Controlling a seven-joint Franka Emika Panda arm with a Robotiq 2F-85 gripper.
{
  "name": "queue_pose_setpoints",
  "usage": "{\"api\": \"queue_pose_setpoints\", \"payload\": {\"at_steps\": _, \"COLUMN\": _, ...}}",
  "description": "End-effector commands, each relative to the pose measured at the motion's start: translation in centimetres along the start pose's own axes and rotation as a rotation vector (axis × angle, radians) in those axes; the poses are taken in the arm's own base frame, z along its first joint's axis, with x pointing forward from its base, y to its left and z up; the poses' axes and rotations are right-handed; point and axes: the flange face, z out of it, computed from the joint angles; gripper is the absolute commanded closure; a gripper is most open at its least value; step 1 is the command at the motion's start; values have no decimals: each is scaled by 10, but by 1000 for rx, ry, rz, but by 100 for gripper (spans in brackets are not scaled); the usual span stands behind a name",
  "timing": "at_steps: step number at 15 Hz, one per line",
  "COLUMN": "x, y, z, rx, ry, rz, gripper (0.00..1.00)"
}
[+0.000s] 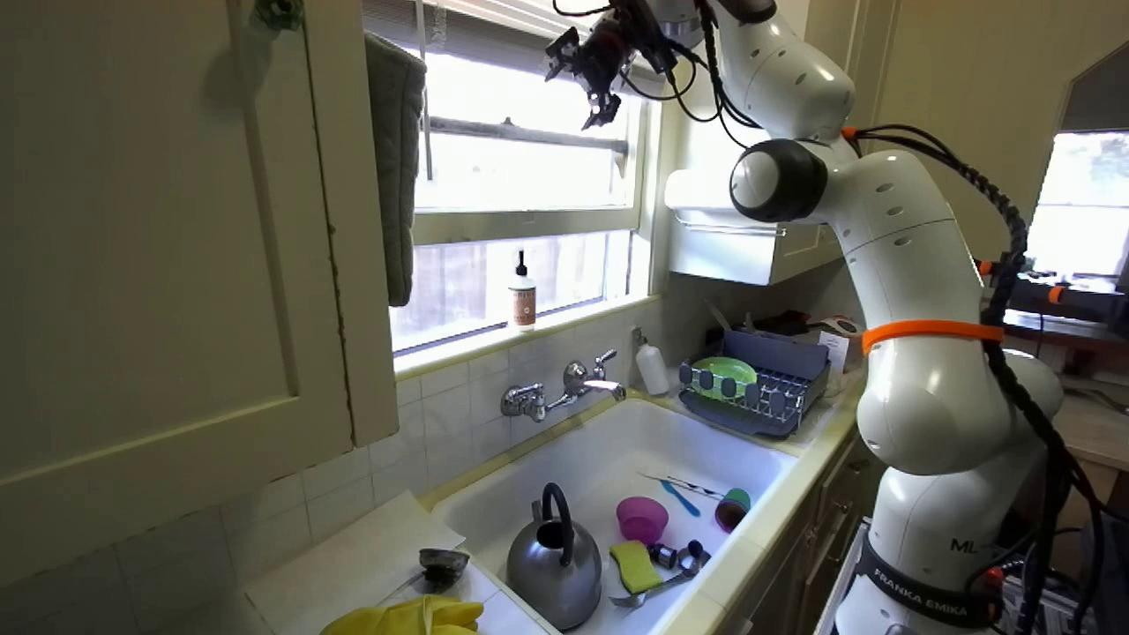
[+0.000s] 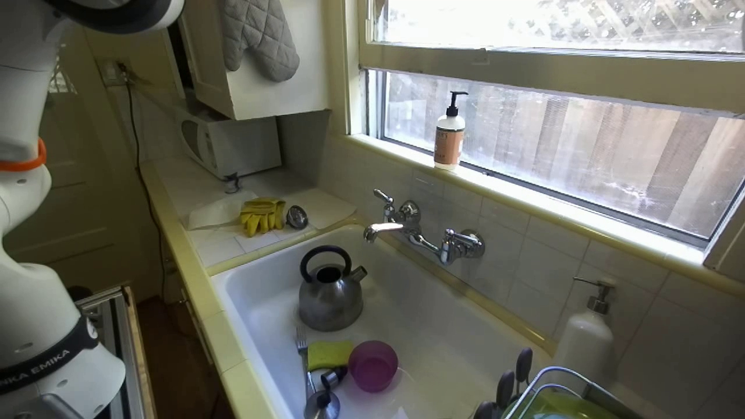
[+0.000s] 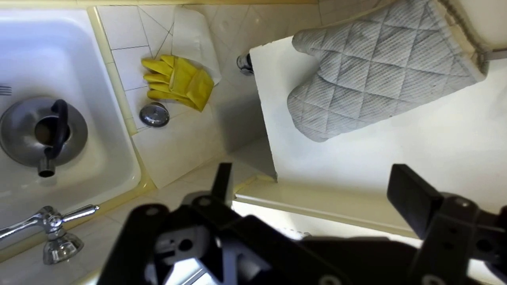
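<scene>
Beside the window (image 1: 529,172), one grey oven mitt (image 3: 372,75) is hung on a cabinet (image 3: 340,160).

Up high, apart from the mitt, the black gripper (image 3: 313,178) is held with its two fingers (image 3: 412,198) spread wide. Inside the white sink (image 2: 460,343), one kettle (image 2: 330,305) is stood upright, its top hole uncovered. One pink bowl (image 2: 372,368), one green sponge (image 2: 329,354), one fork (image 2: 302,343) and one tipped cup (image 1: 732,510) are seen there too, with small metal bits (image 2: 322,404) too jumbled to be counted. One green dish (image 1: 723,369) is held in the one dish rack (image 1: 776,353). One brown-labelled bottle (image 2: 449,142) is stood on the window sill (image 2: 524,203) and one white bottle (image 2: 585,343) beside the sink, two in all. Yellow gloves (image 3: 184,81) are laid on the counter (image 3: 130,59); how many cannot be told.
</scene>
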Motion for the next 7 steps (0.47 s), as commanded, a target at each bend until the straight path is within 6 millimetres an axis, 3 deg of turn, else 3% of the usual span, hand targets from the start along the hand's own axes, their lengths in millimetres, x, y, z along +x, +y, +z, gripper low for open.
{"api": "queue_pose_setpoints", "payload": {"at_steps": 1, "x": 13, "y": -1, "z": 7, "rx": -49, "ry": 62, "rz": 17, "gripper": 0}}
{"api": "queue_pose_setpoints", "payload": {"at_steps": 7, "x": 16, "y": -2, "z": 9, "rx": -35, "ry": 61, "rz": 31, "gripper": 0}}
